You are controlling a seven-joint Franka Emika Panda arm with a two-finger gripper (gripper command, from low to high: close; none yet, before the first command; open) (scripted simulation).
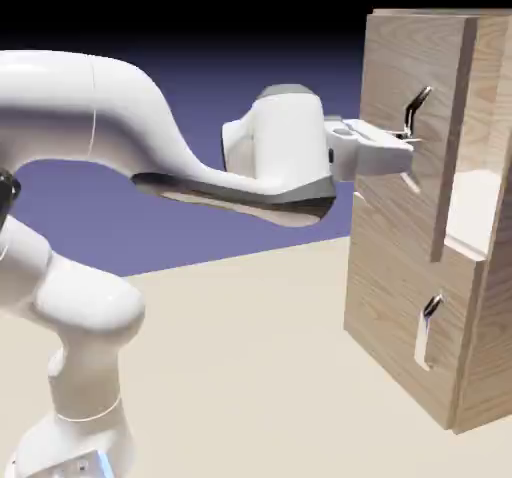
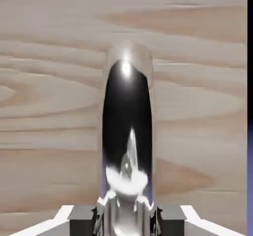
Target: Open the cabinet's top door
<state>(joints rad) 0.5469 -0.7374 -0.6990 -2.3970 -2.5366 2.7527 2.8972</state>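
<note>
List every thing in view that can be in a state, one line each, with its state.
top door: swung ajar, pale cabinet interior showing beside it
top door handle: clamped between the fingers
gripper: shut on the top door handle
lower door: closed
lower door handle: untouched
cabinet: upright on the table

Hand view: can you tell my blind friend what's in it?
A long curved silver handle fills the middle, clamped between the two grey fingertips of the gripper at the bottom. Behind it is the light-wood top door.
</note>
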